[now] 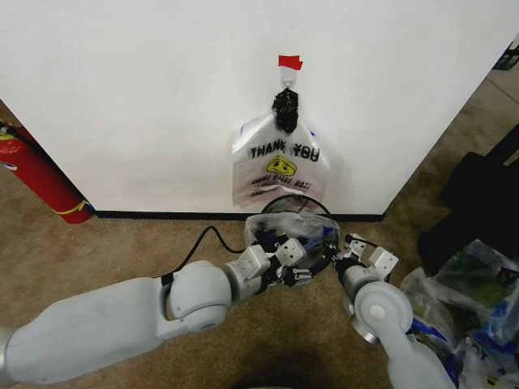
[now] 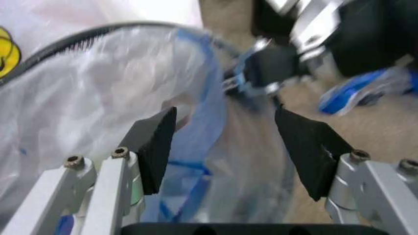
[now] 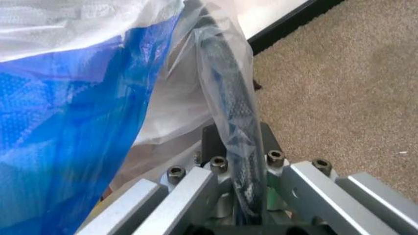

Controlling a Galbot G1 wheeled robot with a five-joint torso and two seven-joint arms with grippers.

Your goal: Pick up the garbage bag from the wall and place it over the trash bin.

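Both arms meet low over the bin at the wall's foot.
The left gripper [image 2: 225, 147] is spread wide, the bag [image 2: 98, 112] between its pads untouched. The right gripper [image 3: 235, 169] is closed on the bag's film, pinned over the bin [image 3: 228, 98] rim. A second bag [image 1: 280, 166] hangs on the wall [image 1: 146, 97] above.

Garbage bag [image 3: 85, 98]: thin glossy translucent plastic film, crinkled, blue patch. Trash bin [image 3: 228, 112]: black wire mesh rim. Left gripper [image 2: 225, 147]: brushed metal fingers, matt black pads. Carpet [image 3: 346, 98]: rough beige pile.
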